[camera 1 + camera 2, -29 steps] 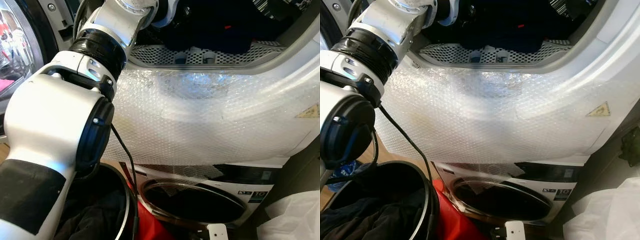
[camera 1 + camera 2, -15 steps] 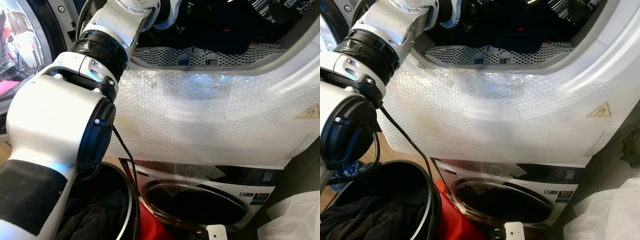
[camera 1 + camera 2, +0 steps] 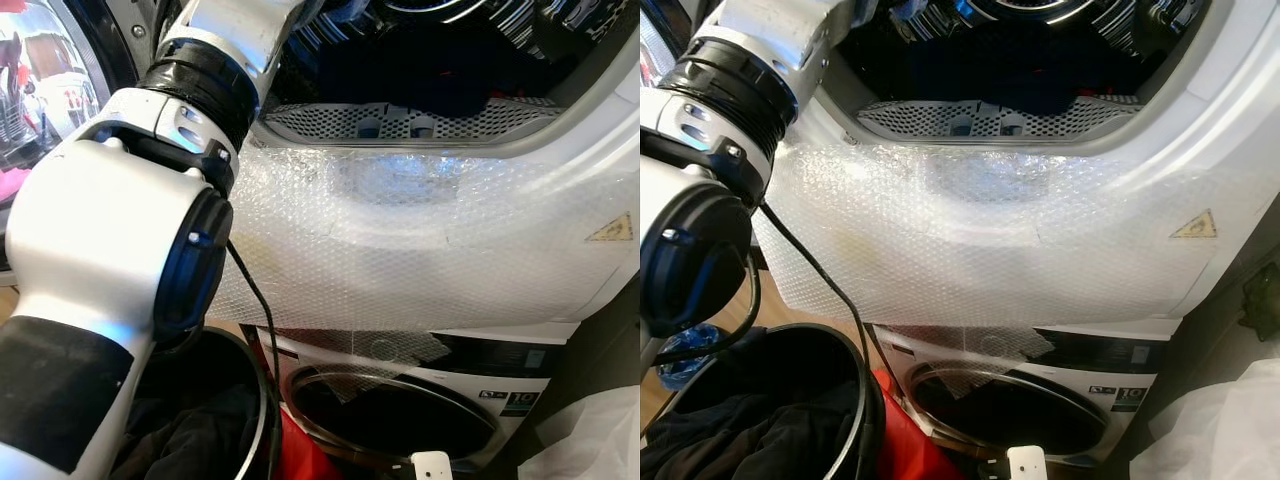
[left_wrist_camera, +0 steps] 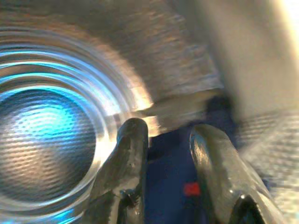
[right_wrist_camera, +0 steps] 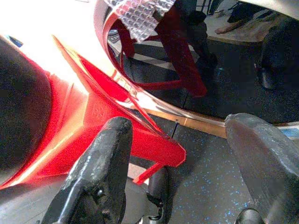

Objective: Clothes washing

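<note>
My left arm (image 3: 120, 220) reaches up into the open drum (image 3: 1040, 40) of the upper machine, where dark clothes (image 3: 440, 85) lie. In the left wrist view my left gripper (image 4: 169, 135) is open inside the shiny drum. Dark blue cloth with a red tag (image 4: 190, 189) lies beyond its fingers (image 4: 133, 149). My right gripper (image 5: 180, 128) hangs low and open, above a red stand (image 5: 93, 116) by the lower machine's door (image 3: 390, 410). A black basket (image 3: 855, 400) holding dark clothes (image 3: 750, 435) stands at the lower left.
Bubble wrap (image 3: 420, 240) covers the upper machine's front below the drum. Its glass door (image 3: 40, 90) stands open at the left. A perforated grille (image 3: 400, 122) lines the drum's lip. A white plastic bag (image 3: 590, 440) lies at the lower right.
My left arm has pushed further up into the drum, so its wrist has left the top of the eye views. The camera has tilted up a little.
</note>
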